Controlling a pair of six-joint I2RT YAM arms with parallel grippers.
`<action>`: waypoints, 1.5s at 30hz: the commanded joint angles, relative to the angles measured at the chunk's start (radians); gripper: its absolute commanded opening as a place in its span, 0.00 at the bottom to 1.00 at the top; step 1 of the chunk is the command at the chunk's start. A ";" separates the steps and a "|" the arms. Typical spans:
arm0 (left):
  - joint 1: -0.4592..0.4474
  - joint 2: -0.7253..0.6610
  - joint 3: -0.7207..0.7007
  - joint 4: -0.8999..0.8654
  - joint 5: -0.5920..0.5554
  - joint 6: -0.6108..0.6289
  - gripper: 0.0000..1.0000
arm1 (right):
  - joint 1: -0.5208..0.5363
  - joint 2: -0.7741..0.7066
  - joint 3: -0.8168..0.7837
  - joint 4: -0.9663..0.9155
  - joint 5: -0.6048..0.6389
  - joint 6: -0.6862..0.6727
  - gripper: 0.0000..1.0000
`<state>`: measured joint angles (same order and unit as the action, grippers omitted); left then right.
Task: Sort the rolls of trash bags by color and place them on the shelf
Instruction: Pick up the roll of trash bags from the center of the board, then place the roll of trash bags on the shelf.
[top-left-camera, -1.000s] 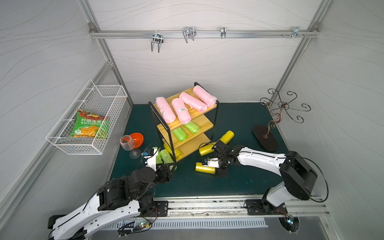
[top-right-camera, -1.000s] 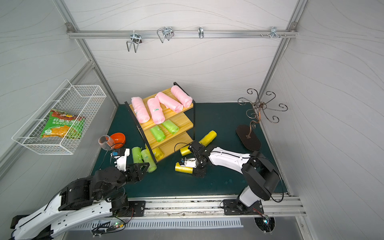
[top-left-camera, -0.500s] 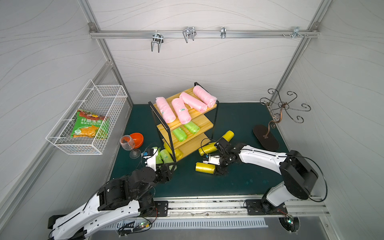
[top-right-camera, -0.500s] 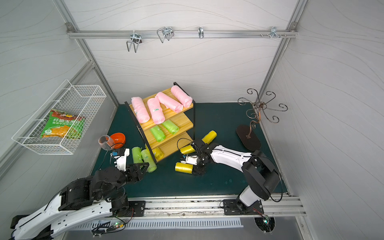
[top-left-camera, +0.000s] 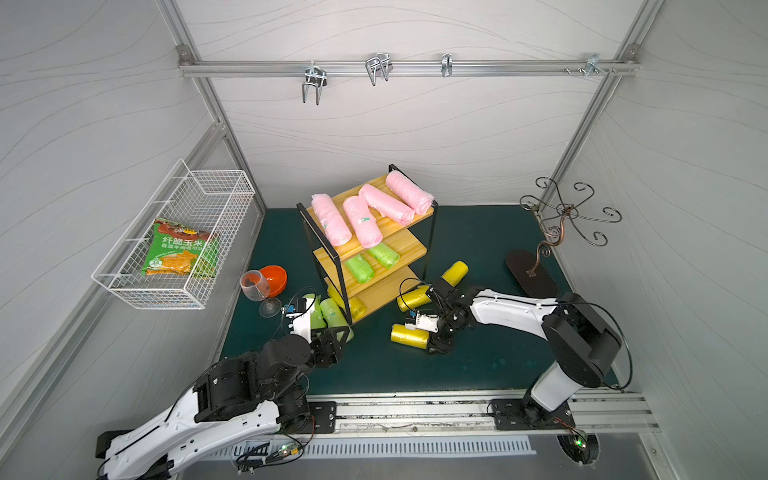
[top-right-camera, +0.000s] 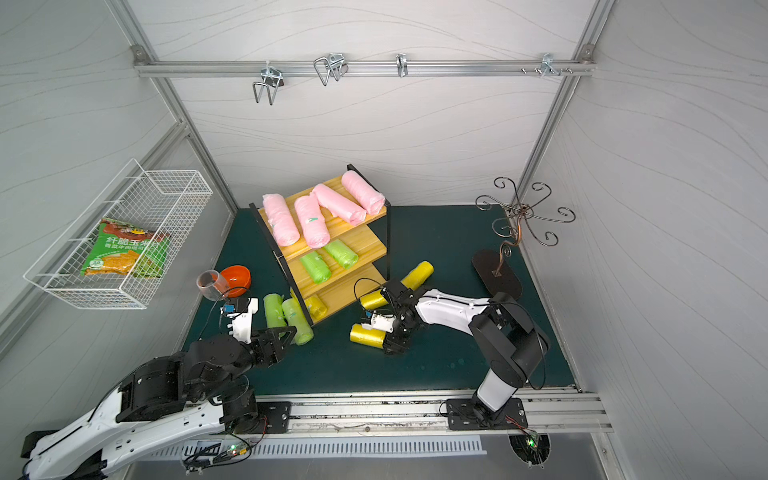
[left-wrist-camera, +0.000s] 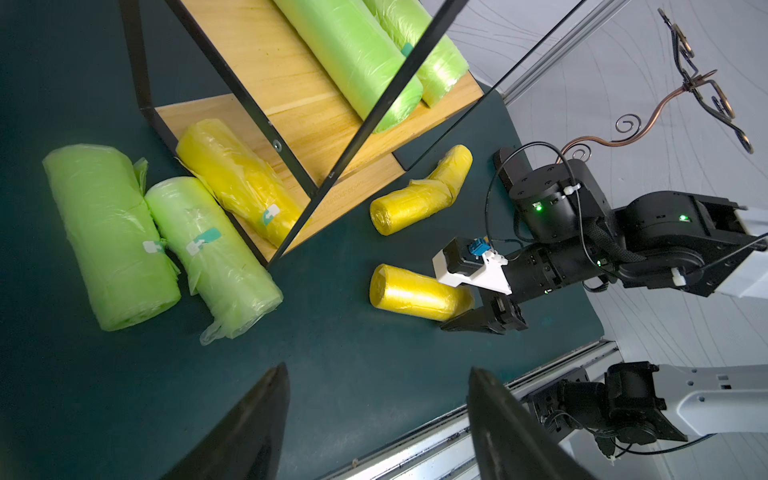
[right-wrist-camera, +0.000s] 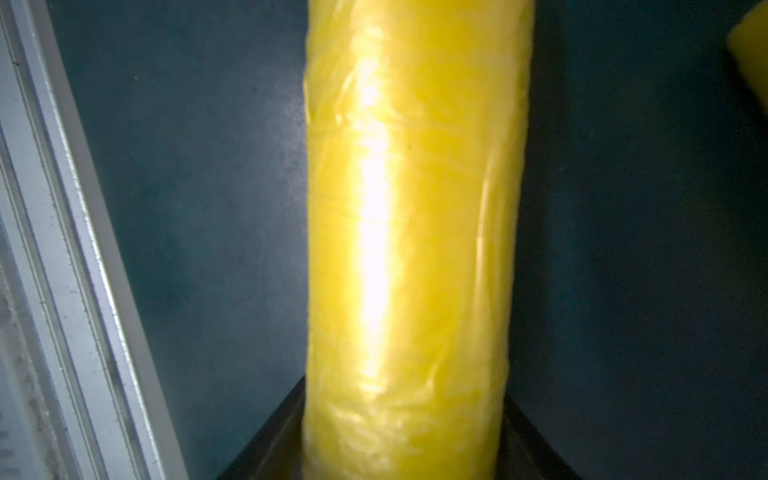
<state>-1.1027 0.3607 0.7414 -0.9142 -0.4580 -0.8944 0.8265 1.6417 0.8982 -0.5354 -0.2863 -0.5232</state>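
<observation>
Desk (top-left-camera: 478, 365): shelf (top-left-camera: 409, 242) was stood at rear centre; pink rolls (top-left-camera: 332, 220) were laid on the top board, and the lower boards were part-filled.
Right gripper (top-left-camera: 430, 336): was closing around yellow roll (right-wrist-camera: 407, 208); pick-up was judged under way.
Left gripper (left-wrist-camera: 376, 374): was spread, empty, near green rolls (left-wrist-camera: 208, 253).
Yellow roll: was lain toward desk's front edge; a lift to the bottom board, clear of the black frame, was judged needed next.
Fingertips (right): were largely hidden by the roll; the bottom board's rear was hidden too.

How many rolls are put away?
Done: four pink rolls on the shelf's top board, two green rolls in the middle, one yellow roll at the bottom. In hand: the right gripper straddles a second yellow roll on the mat. Left: that one, two more yellow rolls and two loose green rolls near the open left gripper.
</observation>
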 joint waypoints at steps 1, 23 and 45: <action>0.000 -0.009 0.003 0.023 -0.018 -0.002 0.71 | -0.008 0.009 0.024 -0.040 -0.037 0.023 0.50; 0.000 -0.010 0.006 0.031 -0.030 -0.005 0.59 | 0.041 -0.184 0.001 0.252 -0.440 0.595 0.00; 0.000 -0.062 0.037 -0.043 -0.059 -0.030 0.57 | 0.054 0.127 -0.268 1.842 -0.618 1.684 0.00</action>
<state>-1.1023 0.3096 0.7418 -0.9581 -0.4957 -0.9199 0.8551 1.7432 0.6083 1.0378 -0.8906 1.0073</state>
